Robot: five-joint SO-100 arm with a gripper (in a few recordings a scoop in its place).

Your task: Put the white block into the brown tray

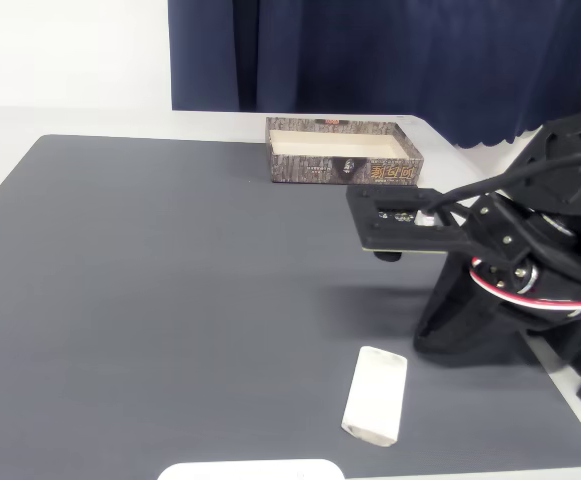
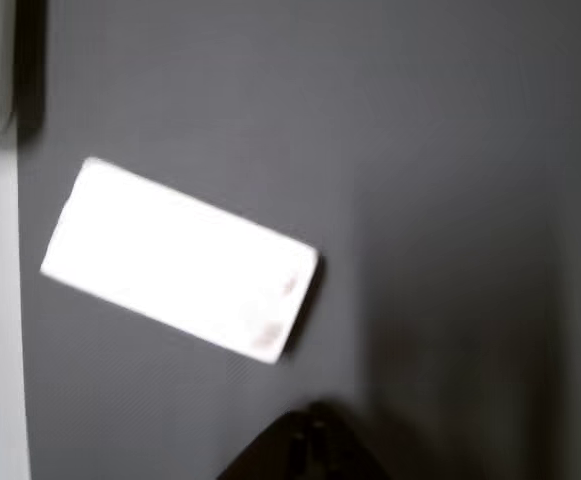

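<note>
The white block (image 1: 375,395) lies flat on the worktop, far from the brown tray (image 1: 342,150); my end effector (image 2: 305,455), jaws shut, could skid off it.

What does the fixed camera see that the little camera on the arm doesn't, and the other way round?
The fixed view alone shows the brown tray at the far edge of the grey mat, the blue curtain and the black arm. The wrist view alone gives a close look down on faint marks at one end of the white block. Both show the block lying flat on the mat.
</note>
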